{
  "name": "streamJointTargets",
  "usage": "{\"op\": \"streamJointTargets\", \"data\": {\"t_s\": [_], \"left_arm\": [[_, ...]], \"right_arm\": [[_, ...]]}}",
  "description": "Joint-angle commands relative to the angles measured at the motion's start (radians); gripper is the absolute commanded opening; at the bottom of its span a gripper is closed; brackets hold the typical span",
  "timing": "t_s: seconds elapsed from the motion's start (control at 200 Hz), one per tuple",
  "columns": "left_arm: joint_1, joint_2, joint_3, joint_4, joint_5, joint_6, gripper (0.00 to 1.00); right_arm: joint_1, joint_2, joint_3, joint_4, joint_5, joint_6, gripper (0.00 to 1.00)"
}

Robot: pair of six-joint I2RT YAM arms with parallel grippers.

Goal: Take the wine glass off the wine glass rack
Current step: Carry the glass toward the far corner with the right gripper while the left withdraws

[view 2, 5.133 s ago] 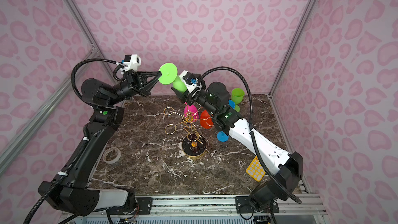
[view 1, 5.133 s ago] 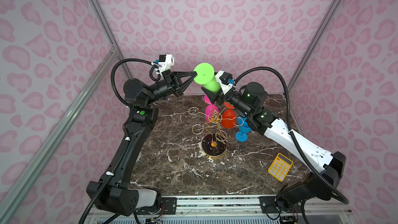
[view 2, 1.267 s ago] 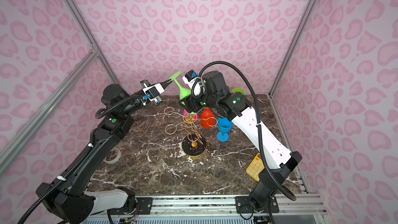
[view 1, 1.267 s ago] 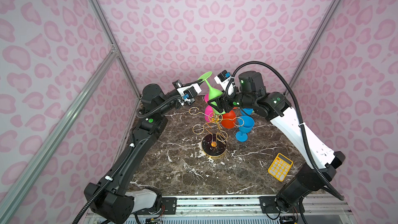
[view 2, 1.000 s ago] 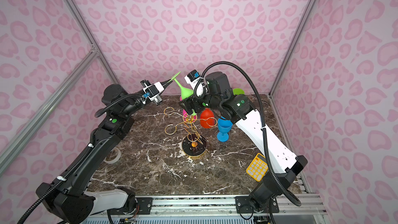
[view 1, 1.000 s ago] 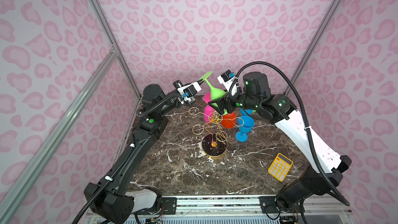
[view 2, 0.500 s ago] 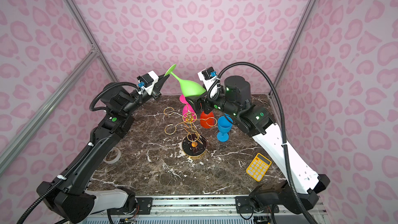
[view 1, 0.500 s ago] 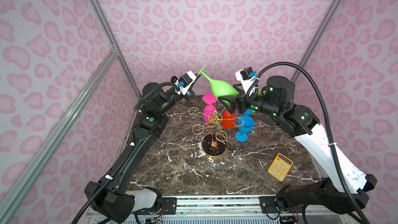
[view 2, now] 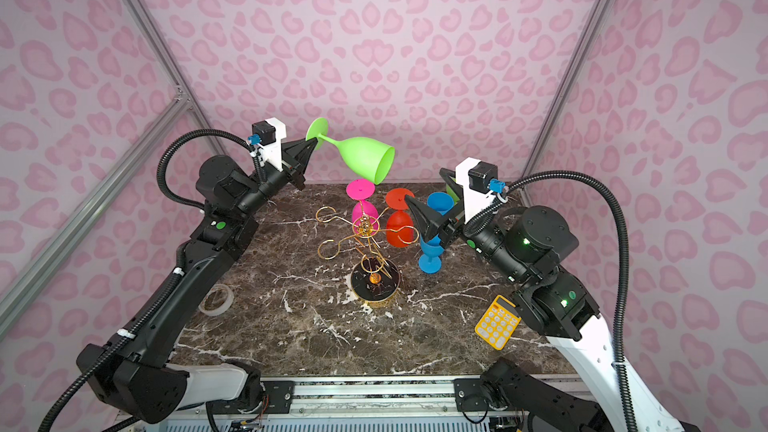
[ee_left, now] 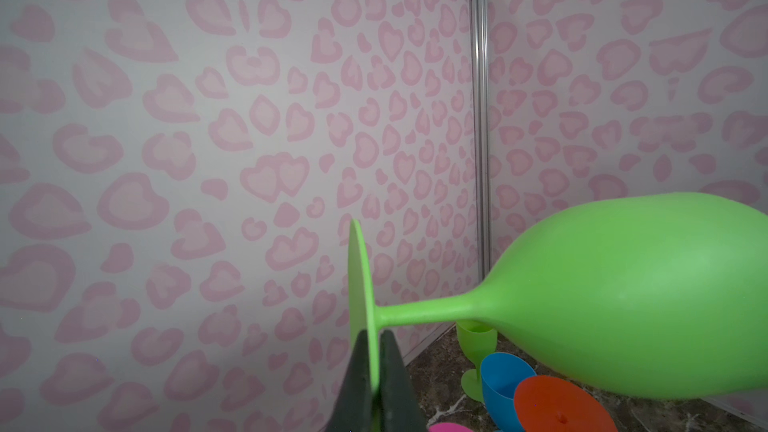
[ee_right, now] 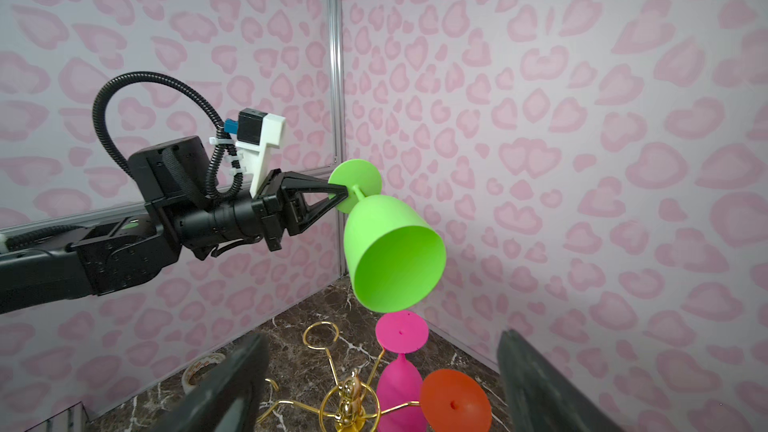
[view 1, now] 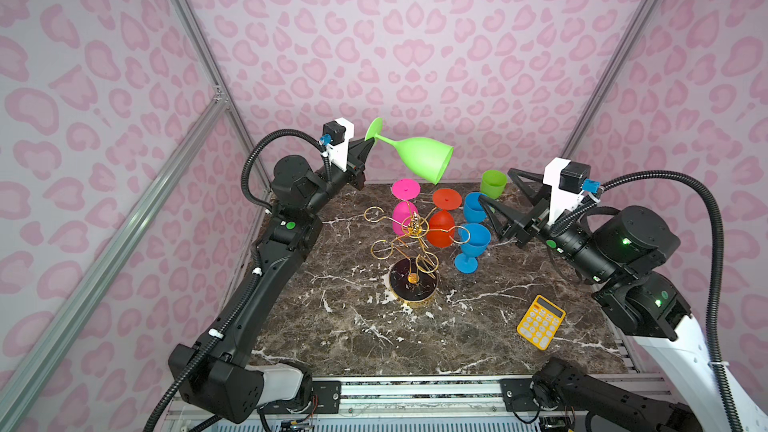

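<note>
Wine glass (view 1: 419, 157), bright green, is off the wine glass rack (view 1: 411, 238) in both top views. It hangs in the air at about 12 o'clock from the rack's hub, lying almost on its side, with its foot toward 10 o'clock and its open mouth toward 4 o'clock. The left gripper (view 1: 371, 141) is clamped on the rim of the foot disc. The right gripper (view 1: 495, 184) sits at about 2 o'clock from the hub, jaws spread wide and empty, well apart from the held glass. A pink glass (view 1: 404, 216) and a red glass (view 1: 441, 229) hang upside down on the rack at 12 and 2 o'clock. Two blue glasses (view 1: 473, 238) stand upright just beside the red one. A yellow calculator (view 1: 540, 322) lies on the marble table (view 1: 332, 326) at 4 o'clock from the rack's base. In a top view a tape roll (view 2: 215, 300) lies at 8 o'clock.

In the left wrist view, two black fingers (ee_left: 395, 384) press on both faces of the thin green foot, and the stem runs out to the bowl (ee_left: 623, 297).

In the right wrist view, two blurred dark fingers (ee_right: 232, 384) stand far apart with nothing gripped. Beyond them the glass tilts mouth-down just above the pink glass's foot; whether they touch I cannot tell.
</note>
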Motion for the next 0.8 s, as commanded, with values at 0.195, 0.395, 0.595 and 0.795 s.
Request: {"op": "streamJointTargets", "data": {"t_s": [0.195,0.395,0.595,0.795], "left_arm": [[0.012,-0.007,-0.024,0.027,0.132,-0.197,0.04],[0.013,-0.025,-0.036,0.029,0.161,-0.219,0.03],[0.015,-0.037,-0.044,0.023,0.192,-0.233,0.04],[0.015,-0.041,-0.049,0.027,0.225,-0.241,0.04]], "right_arm": [[-0.045,0.16,0.05,0.013,-0.087,0.067,0.62],[-0.045,0.252,0.089,0.042,-0.082,0.087,0.59],[-0.048,0.309,0.142,0.061,-0.077,0.089,0.56],[-0.051,0.355,0.178,0.074,-0.098,0.11,0.42]]}}
